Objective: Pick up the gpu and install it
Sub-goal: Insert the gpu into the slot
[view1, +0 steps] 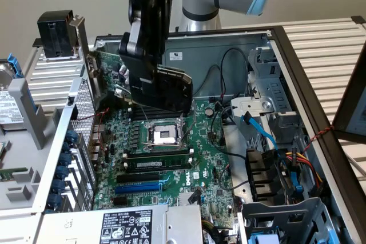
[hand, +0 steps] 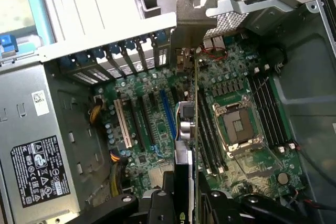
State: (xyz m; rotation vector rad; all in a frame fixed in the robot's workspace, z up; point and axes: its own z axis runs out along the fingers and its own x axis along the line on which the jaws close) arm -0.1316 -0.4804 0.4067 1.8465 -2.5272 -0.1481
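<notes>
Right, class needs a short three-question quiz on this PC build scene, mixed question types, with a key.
1. True or false: the gpu is already seated in a slot.
2. What holds the gpu? A) the gripper B) a hand C) nothing
3. Fill in: the gpu hangs tilted over the ___.
Key: 1 false; 2 A; 3 motherboard.
</notes>
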